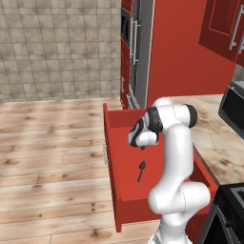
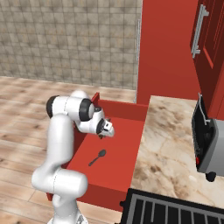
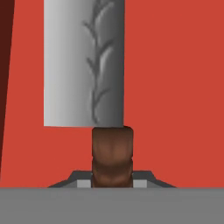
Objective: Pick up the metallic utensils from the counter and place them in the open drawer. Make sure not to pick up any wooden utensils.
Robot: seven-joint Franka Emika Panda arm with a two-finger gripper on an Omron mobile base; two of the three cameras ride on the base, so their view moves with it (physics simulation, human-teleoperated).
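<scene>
Red-walled and deep, the wide box drawer (image 1: pixel 125 190) stands pulled out from the long beige-and-brown marbled stone worktop (image 2: pixel 175 144), which runs along its 3 o'clock side in the right base view. Above the drawer's red floor hangs the white jointed robot arm (image 1: pixel 177 157), bent over so that its claw (image 2: pixel 106 132) points down into the cavity, presumably to let its load go low rather than drop it from a height. In the hand view the claw is pinched on the dark brown handle of a short grey-bladed metal knife (image 3: pixel 83 65), the blade reaching toward 12 o'clock over bare red drawer floor, held clear of it as far as can be judged. A slim dark grey metal spoon with a round bowl (image 1: pixel 141 170) already lies in the drawer, at about 6 o'clock from the claw in the left base view. Releasing the knife looks like the step in hand.
</scene>
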